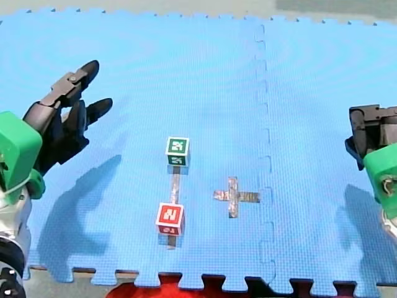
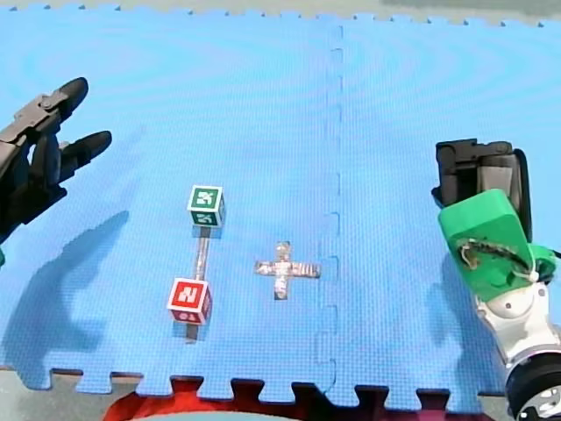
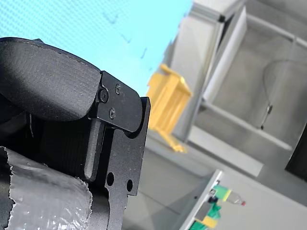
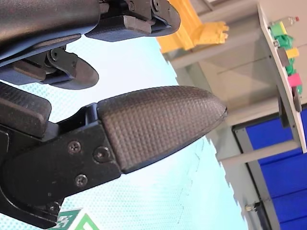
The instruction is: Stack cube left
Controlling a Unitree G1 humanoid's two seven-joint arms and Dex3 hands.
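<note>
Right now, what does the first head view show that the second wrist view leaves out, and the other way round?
First head view: the red cube, a tape strip and a tape cross, the left hand over the mat's left side, holding nothing, and the right hand at its right edge. Second wrist view: a hand's fingers up close, plus a yellow object and small coloured parts beyond the mat. Shared: the blue mat and, probably, the green cube, a green-and-white corner in the wrist view.

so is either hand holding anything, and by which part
Nothing is held. The left hand is above the foam mat at its left, the right hand at its right; the green cube and red cube sit on it, untouched.
</note>
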